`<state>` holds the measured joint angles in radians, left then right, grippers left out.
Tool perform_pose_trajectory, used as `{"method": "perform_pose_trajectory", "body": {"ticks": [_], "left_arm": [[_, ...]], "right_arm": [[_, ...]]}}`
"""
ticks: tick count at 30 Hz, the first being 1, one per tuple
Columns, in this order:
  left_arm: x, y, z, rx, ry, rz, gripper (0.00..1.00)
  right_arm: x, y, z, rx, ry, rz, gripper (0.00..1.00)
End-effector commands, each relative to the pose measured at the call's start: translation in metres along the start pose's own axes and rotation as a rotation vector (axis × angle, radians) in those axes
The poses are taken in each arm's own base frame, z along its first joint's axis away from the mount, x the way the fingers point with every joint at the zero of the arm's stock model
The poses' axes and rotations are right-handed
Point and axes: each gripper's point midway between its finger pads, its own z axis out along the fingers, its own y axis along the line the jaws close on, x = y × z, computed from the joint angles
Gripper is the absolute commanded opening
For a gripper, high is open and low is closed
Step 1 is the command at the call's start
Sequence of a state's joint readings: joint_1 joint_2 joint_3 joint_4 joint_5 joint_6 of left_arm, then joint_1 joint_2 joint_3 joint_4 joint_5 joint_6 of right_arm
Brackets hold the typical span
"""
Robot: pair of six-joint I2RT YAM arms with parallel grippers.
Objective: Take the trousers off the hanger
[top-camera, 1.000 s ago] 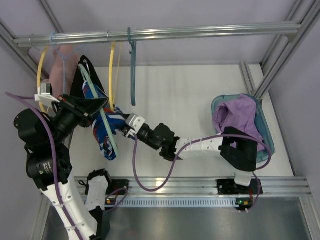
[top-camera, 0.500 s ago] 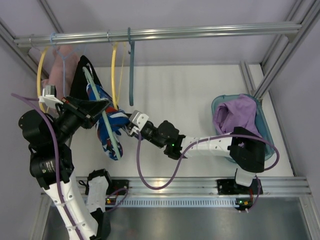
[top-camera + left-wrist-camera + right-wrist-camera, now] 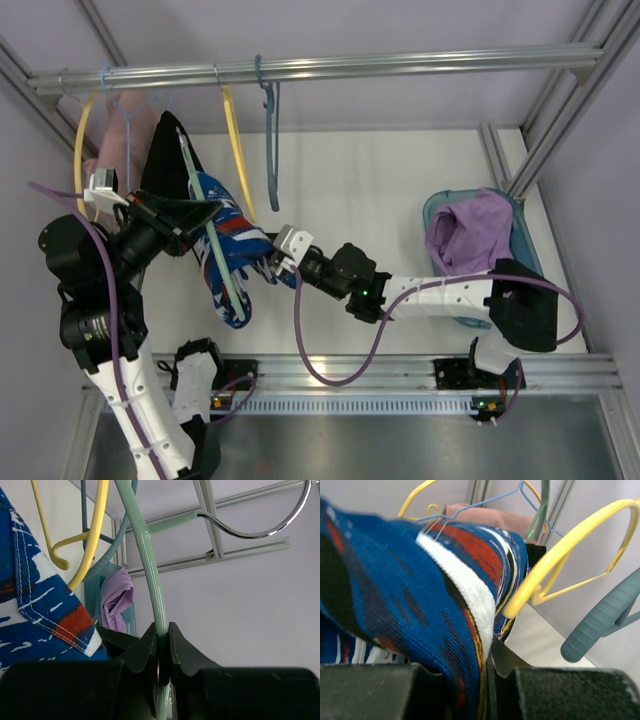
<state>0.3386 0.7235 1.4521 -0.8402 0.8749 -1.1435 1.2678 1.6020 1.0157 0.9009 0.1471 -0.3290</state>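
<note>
1. Mint-green plastic, the hanger [image 3: 188, 165] is pinched in my left gripper [image 3: 163, 632], its fingers closed tight on the thin arm below the hook [image 3: 250, 527].
2. The trousers [image 3: 228, 270] drape over the hanger's lower end, above the surface [image 3: 380, 190].
3. My right gripper [image 3: 276, 262] sits just right of the hanger, fingers clamped on a fold of the trousers' edge, with cloth wedged between them.
4. The hanger's long axis slopes from the rail [image 3: 400, 65] down toward me. I judge the cloth must slide off that lower end, drawn rightward by the right arm, which is the nearer one.
</note>
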Motion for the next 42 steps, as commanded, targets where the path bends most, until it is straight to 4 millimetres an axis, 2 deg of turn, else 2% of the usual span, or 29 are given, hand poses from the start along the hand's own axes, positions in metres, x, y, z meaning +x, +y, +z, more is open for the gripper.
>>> {"method": "perform_pose_trajectory", "body": {"ticks": [1,2,5,7,9,12,15,19,22,24,28,32,35,38,42], "left_arm": [[-0.015,-0.041,-0.004,0.109,-0.059,0.15,0.0],[-0.017,-0.042,-0.003,0.109,-0.059,0.149,0.0],[-0.019,-0.047,-0.004,0.114,-0.068,0.156,0.0],[-0.018,-0.049,-0.005,0.117,-0.066,0.162,0.0],[-0.018,-0.05,-0.005,0.119,-0.065,0.161,0.0],[-0.02,-0.049,-0.003,0.116,-0.062,0.151,0.0],[-0.021,-0.048,-0.002,0.112,-0.062,0.143,0.0],[-0.02,-0.051,-0.004,0.119,-0.061,0.15,0.0],[-0.019,-0.052,-0.004,0.121,-0.06,0.152,0.0],[-0.02,-0.051,-0.004,0.119,-0.06,0.155,0.0],[-0.021,-0.049,-0.002,0.121,-0.059,0.151,0.0],[-0.024,-0.047,0.001,0.119,-0.055,0.139,0.0],[-0.025,-0.048,0.002,0.121,-0.055,0.141,0.0],[-0.026,-0.048,0.003,0.119,-0.056,0.143,0.0],[-0.027,-0.051,0.002,0.123,-0.061,0.149,0.0]], "right_arm": [[-0.064,-0.003,0.003,0.003,-0.225,0.044,0.0],[-0.059,0.006,0.007,-0.022,-0.224,0.043,0.0],[-0.065,0.02,0.014,-0.058,-0.261,0.051,0.0],[-0.07,0.029,0.017,-0.077,-0.278,0.058,0.13],[-0.073,0.037,0.02,-0.105,-0.294,0.062,0.34],[-0.079,0.057,0.022,-0.152,-0.318,0.059,0.48],[-0.081,0.066,0.03,-0.151,-0.326,0.07,0.57],[-0.08,0.067,0.041,-0.099,-0.311,0.095,0.59],[-0.071,0.058,0.049,-0.036,-0.286,0.095,0.59],[-0.068,0.053,0.047,-0.009,-0.278,0.098,0.56],[-0.066,0.041,0.033,0.002,-0.274,0.072,0.57],[-0.061,0.033,0.007,-0.002,-0.251,0.05,0.58],[-0.055,0.027,-0.004,0.005,-0.232,0.043,0.59],[-0.047,0.021,-0.008,0.014,-0.208,0.036,0.61],[-0.033,0.014,-0.002,0.036,-0.166,0.027,0.63]]}}
